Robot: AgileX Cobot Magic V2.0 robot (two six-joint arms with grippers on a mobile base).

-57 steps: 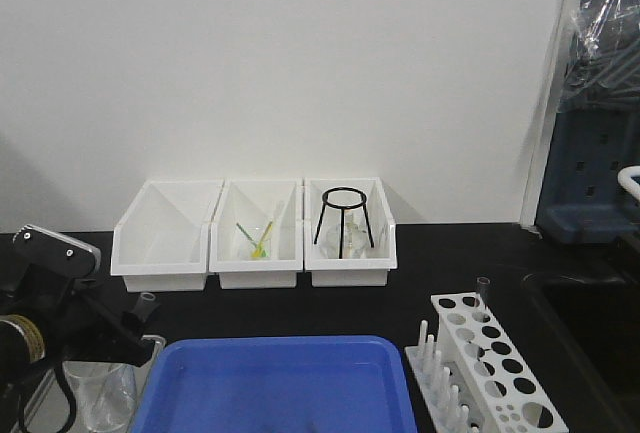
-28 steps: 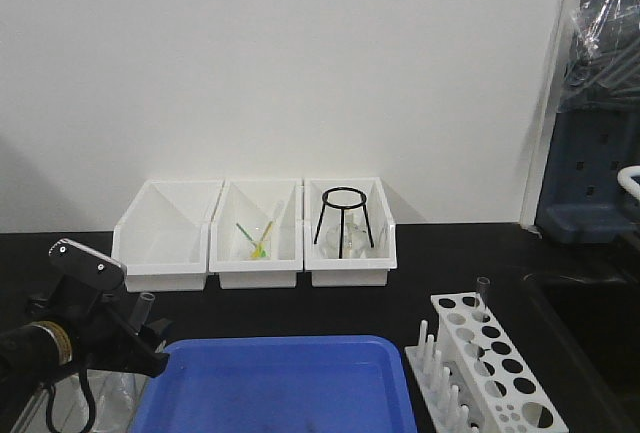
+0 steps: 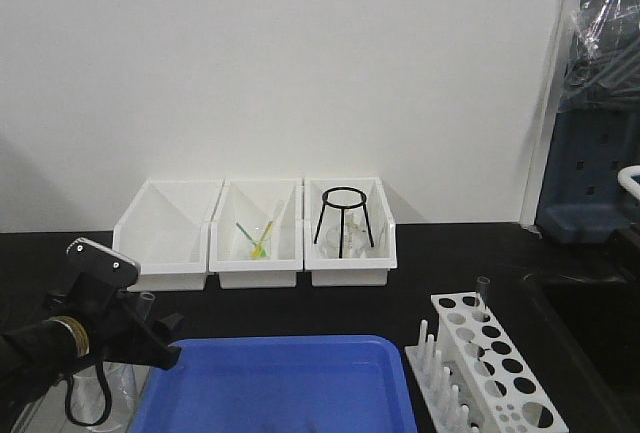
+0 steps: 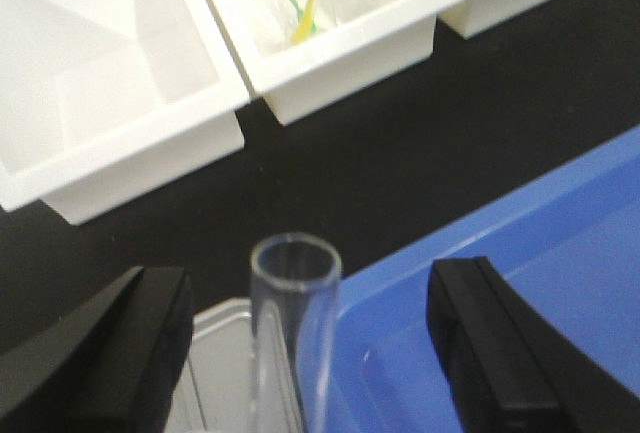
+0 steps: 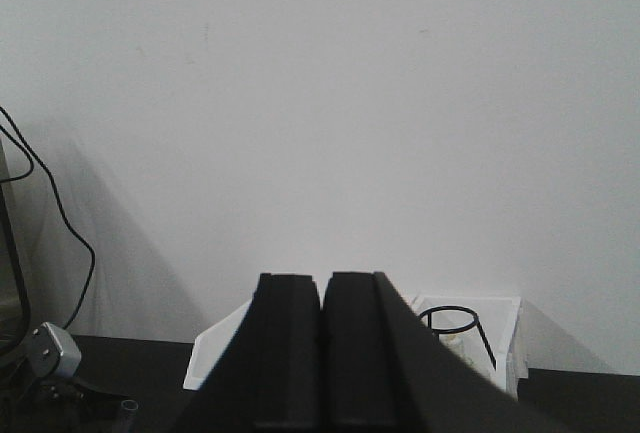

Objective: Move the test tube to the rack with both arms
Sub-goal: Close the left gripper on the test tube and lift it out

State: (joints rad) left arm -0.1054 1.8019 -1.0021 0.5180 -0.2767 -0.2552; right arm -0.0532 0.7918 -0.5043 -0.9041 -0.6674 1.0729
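A slim clear test tube (image 4: 293,325) stands upright with its open mouth up, its lower part inside a clear beaker (image 4: 232,358). My left gripper (image 4: 300,353) is open, one black finger (image 4: 112,351) on each side of the tube, with gaps to the glass. In the front view the same tube (image 3: 147,302) pokes up at the left arm's tip, left of the blue tray. The white rack (image 3: 492,365) stands at the lower right. My right gripper (image 5: 321,353) is shut on nothing and points at the back wall.
A blue tray (image 3: 280,383) fills the front middle, its corner close to the tube. Three white bins (image 3: 255,235) line the back; the right one holds a black wire stand (image 3: 343,221). Another clear tube (image 3: 483,294) stands in the rack's far corner.
My left arm has swung right and forward, bringing its open fingers to either side of the tube. The tube, rack and tray have not moved.
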